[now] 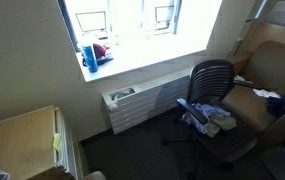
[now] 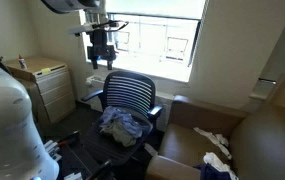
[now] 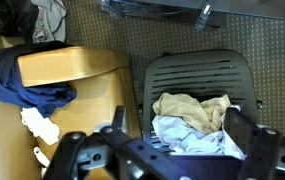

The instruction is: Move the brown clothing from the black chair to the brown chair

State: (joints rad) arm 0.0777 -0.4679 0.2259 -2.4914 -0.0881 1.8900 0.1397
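Note:
The brown clothing [image 3: 187,108] is a crumpled tan cloth lying on the seat of the black mesh chair [image 3: 197,70], on top of a pale blue-white garment [image 3: 197,142]. The pile also shows in both exterior views [image 2: 122,124] [image 1: 210,116]. The brown chair [image 3: 77,68] stands beside it and holds a dark blue garment [image 3: 27,85] and a white item [image 3: 42,125]. My gripper [image 3: 178,135] is open and empty, high above the black chair [image 2: 132,93] and apart from the pile. In an exterior view the gripper [image 2: 100,60] hangs in front of the window.
A window and radiator [image 1: 132,100] line the wall behind the black chair [image 1: 214,78]. A wooden drawer cabinet [image 2: 44,85] stands to one side. The brown chair [image 2: 257,140] sits close against the black chair. Dark carpet [image 3: 122,25] covers the floor.

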